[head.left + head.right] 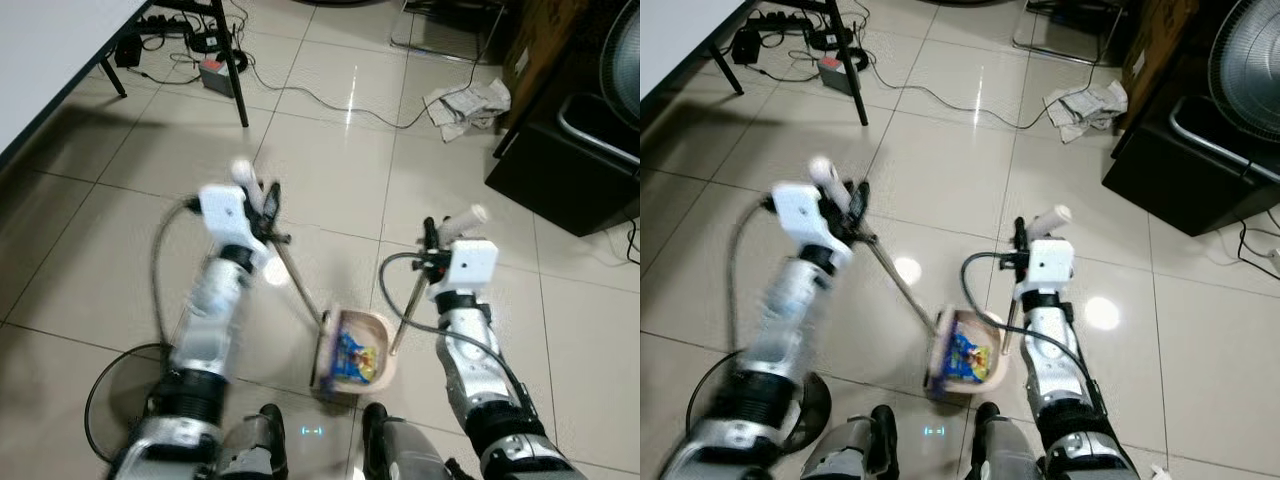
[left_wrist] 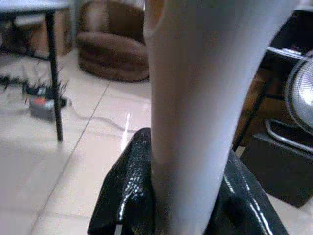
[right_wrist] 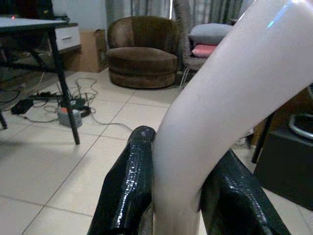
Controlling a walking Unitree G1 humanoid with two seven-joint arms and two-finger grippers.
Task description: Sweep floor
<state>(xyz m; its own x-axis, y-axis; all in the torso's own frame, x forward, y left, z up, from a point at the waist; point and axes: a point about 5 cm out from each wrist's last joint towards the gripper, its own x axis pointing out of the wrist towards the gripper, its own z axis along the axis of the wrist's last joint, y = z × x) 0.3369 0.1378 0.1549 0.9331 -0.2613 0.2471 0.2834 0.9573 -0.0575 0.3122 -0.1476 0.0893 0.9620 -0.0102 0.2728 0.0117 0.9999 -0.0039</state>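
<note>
A beige dustpan (image 1: 383,325) lies on the tiled floor just ahead of my feet, with a blue and yellow wrapper (image 1: 355,358) inside it. My left gripper (image 1: 268,205) is shut on a white handle (image 2: 190,98) whose thin rod (image 1: 298,280) slants down to the pan's left edge, where the broom head (image 1: 323,352) stands. My right gripper (image 1: 432,240) is shut on a second white handle (image 3: 220,107); its rod (image 1: 408,305) runs down to the pan's right side. Black fingers (image 3: 129,186) clamp that handle from both sides.
Crumpled paper (image 1: 465,105) lies on the floor ahead to the right. A black cabinet (image 1: 570,170) with a fan (image 1: 620,50) stands at the right. At the far left are a table leg (image 1: 232,65), a power strip (image 1: 213,72) and cables. A brown armchair (image 3: 142,54) stands beyond.
</note>
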